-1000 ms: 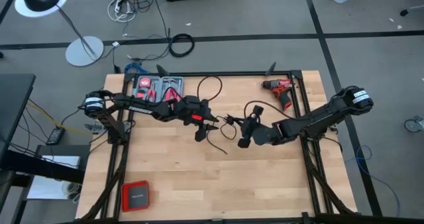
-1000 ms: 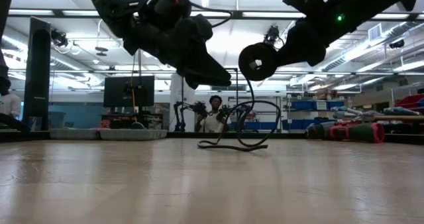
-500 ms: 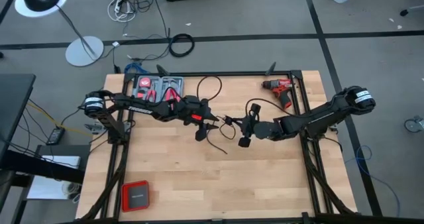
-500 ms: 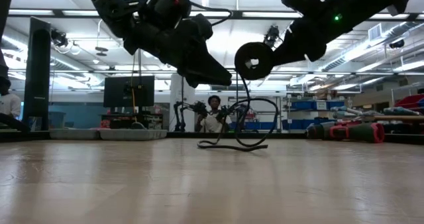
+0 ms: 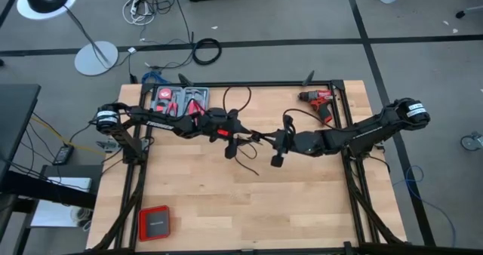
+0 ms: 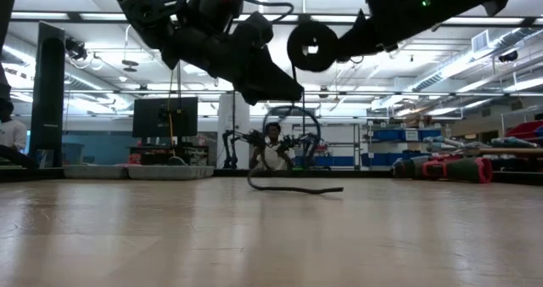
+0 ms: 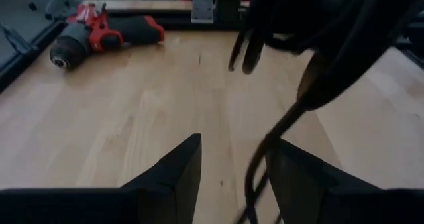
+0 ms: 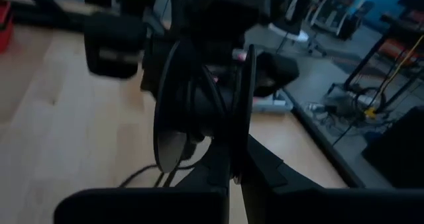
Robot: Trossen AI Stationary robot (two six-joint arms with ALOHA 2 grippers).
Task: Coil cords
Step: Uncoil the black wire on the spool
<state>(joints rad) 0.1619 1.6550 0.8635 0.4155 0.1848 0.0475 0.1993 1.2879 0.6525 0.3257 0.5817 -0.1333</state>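
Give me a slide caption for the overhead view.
Both arms meet mid-table, left pincer and right pincer working the black cord, drill at the far edge.

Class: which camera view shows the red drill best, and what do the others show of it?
The left wrist view: the red drill lies large and unobstructed. The high view shows it whole but small; the low view only a far-off side; the right wrist view nothing.

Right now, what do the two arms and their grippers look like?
Both arms are dark, slim and jointed. The left arm carries white lettering along its link, a red patch near the wrist, and a white-ringed joint at its base. The right arm has a similar white-ringed joint. The left gripper has two flat, dark, wedge-shaped fingers. The right gripper looks equally dark.
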